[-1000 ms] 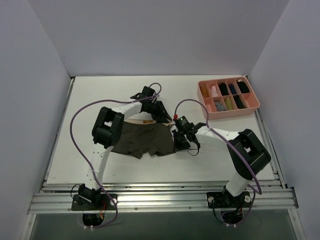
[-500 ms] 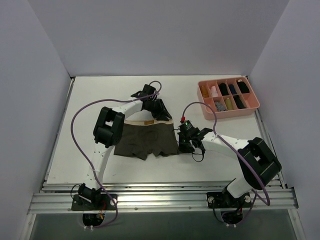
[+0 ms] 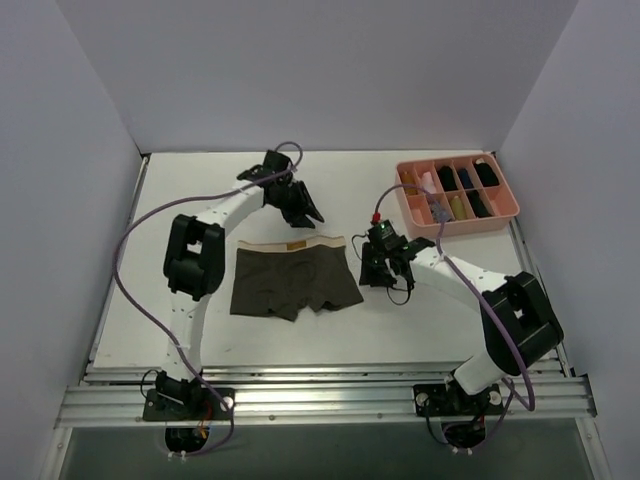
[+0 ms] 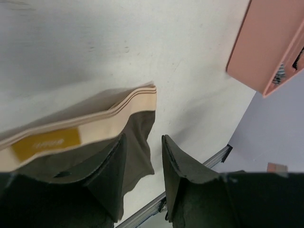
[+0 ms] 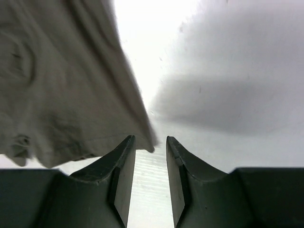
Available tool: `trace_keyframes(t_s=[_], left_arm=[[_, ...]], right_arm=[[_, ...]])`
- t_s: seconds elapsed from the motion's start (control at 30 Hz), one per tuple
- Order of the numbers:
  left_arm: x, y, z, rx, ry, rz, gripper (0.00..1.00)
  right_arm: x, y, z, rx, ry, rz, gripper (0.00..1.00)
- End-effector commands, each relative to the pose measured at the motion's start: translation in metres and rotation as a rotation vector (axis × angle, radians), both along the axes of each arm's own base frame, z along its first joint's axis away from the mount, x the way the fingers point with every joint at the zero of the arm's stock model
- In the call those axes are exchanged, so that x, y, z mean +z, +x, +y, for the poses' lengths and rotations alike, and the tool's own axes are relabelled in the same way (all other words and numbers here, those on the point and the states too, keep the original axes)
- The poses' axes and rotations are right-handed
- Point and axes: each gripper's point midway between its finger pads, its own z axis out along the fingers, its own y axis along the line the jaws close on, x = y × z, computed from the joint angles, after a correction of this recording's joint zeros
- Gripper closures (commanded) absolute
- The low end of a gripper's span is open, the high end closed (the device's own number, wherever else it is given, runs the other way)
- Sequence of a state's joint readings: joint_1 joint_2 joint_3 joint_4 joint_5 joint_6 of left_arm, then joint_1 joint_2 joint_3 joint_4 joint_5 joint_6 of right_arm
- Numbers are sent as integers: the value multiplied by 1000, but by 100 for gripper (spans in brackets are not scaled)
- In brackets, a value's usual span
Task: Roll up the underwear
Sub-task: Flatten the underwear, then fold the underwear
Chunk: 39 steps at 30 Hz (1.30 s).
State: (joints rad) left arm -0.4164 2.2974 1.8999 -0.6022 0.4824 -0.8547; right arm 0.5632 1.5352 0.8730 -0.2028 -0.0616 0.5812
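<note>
The underwear (image 3: pixel 293 280) lies spread flat at the middle of the white table (image 3: pixel 200 340) — dark olive-brown, lightly creased, with a pale tan waistband (image 3: pixel 292 245) along its 12 o'clock edge and a small yellow label at the centre of the band. The left gripper (image 3: pixel 305 212) hangs just past the waistband at 12 o'clock, its fingers slightly parted around nothing. The right gripper (image 3: pixel 376 274) sits just beside the garment's 3 o'clock edge — fingers narrowly apart, nothing between them.
</note>
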Motion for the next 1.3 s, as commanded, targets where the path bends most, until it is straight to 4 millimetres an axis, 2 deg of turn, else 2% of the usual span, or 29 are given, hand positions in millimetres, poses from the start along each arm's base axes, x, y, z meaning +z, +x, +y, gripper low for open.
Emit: trace_keyframes(t_s=[0.0,0.03,0.07,0.1,0.13,0.17,0.2,0.27,0.3,0.4,0.53,0.63,0.77,0.9,1.03,1.1,1.13,1.17,1.23,1.27], left_arm=[[74,3,68,52,106,-150,56],[74,-2,79,59,119,-138,55],[62,-7,100,82,141,-104,55],[69,-12,111,87,155,-119,55],[61,-18,127,108,198,-91,55],[57,-23,139,119,218,-69,55],[48,-30,160,139,240,-41,55],[38,-38,179,160,254,-7,55],[30,-43,197,188,266,22,55],[23,-45,221,236,243,49,55],[17,-53,227,259,210,88,55],[12,-59,239,288,199,115,55],[3,-78,242,296,220,179,55],[15,-85,250,342,239,173,55],[28,-87,253,358,243,156,54],[32,-88,254,361,244,145,53],[32,-90,253,360,239,144,53],[33,-91,250,358,223,141,52],[37,-93,247,366,203,138,51],[39,-92,245,364,185,132,51]], right_arm=[[33,24,15,59,60,-61,71],[30,27,17,79,55,-58,71],[30,32,22,89,64,-64,71],[28,35,25,102,71,-52,71],[23,42,29,109,63,-37,71],[20,41,29,107,52,-14,71],[17,41,31,104,47,2,72],[18,39,41,119,56,13,73],[18,36,44,130,55,13,73],[20,24,53,165,42,18,75],[14,-1,57,195,13,39,77],[1,-17,46,175,-13,65,78],[-15,-22,32,158,-50,79,78],[-29,-15,21,158,-103,87,79],[-41,7,4,164,-147,71,78],[-39,31,-1,179,-153,40,78],[-47,39,-7,172,-157,63,78],[-37,58,-1,196,-148,27,78],[-41,77,-3,202,-162,29,78],[-27,99,-5,189,-172,-7,77]])
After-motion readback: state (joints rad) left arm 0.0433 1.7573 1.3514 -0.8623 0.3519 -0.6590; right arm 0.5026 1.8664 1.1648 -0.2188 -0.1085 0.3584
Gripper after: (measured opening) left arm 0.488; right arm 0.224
